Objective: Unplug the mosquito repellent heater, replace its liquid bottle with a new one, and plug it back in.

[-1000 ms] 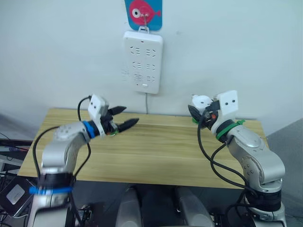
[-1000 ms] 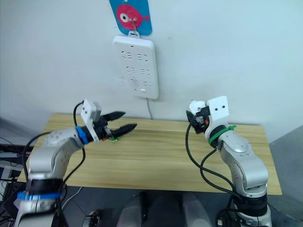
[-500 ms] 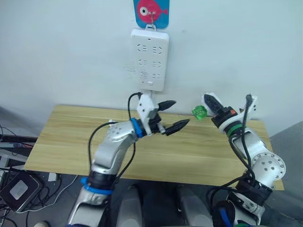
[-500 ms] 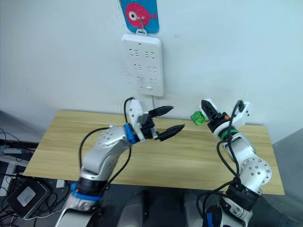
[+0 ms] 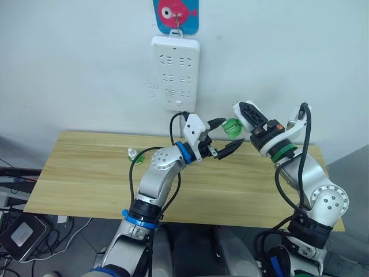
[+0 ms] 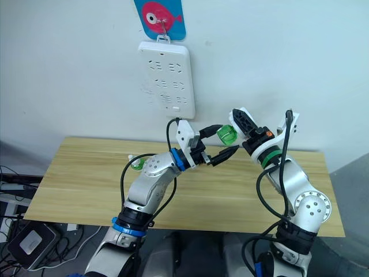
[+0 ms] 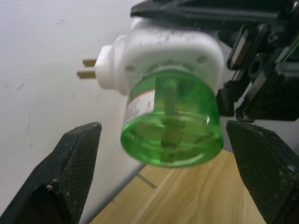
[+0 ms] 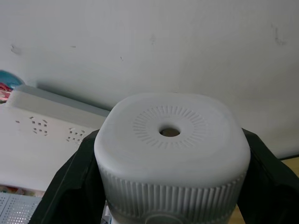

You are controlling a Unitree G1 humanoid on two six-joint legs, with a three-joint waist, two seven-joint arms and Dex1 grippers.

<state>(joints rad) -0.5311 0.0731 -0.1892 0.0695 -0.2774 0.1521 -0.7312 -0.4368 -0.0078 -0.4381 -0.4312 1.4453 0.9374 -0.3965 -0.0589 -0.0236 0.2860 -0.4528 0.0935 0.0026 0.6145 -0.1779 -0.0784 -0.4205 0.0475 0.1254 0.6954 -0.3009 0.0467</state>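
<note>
Backdrop: white wall with a long white power strip [image 5: 174, 73] hanging from a hook on a blue card printed with a pink fish [image 5: 175, 14]; its cord drops down behind the wooden table [image 5: 86, 173].
Table top: one small green-and-white bottle [image 5: 134, 153] lies near the back edge, on the robot's left side, well apart from both grippers.
Mosquito repellent heater: the white rounded unit [image 7: 168, 58] is held in the air above the table's back edge, close to the wall; its two plug prongs [image 7: 88, 68] stick out free, in no socket.
Liquid bottle: a green bottle [image 7: 171, 122] is still fitted into the heater, its round base facing the left wrist camera.
Right gripper: [image 5: 247, 115] pinches the heater body between its two black fingers; the right wrist view shows the vented top with its round hole [image 8: 169, 132] between them.
Left gripper: [image 5: 223, 137] spread wide, one finger on each side of the green bottle, with a clear gap on both sides and no contact.
Relation: the left gripper's fingertips point at the bottle's base, just beside it, with the bottle between the two grippers.
</note>
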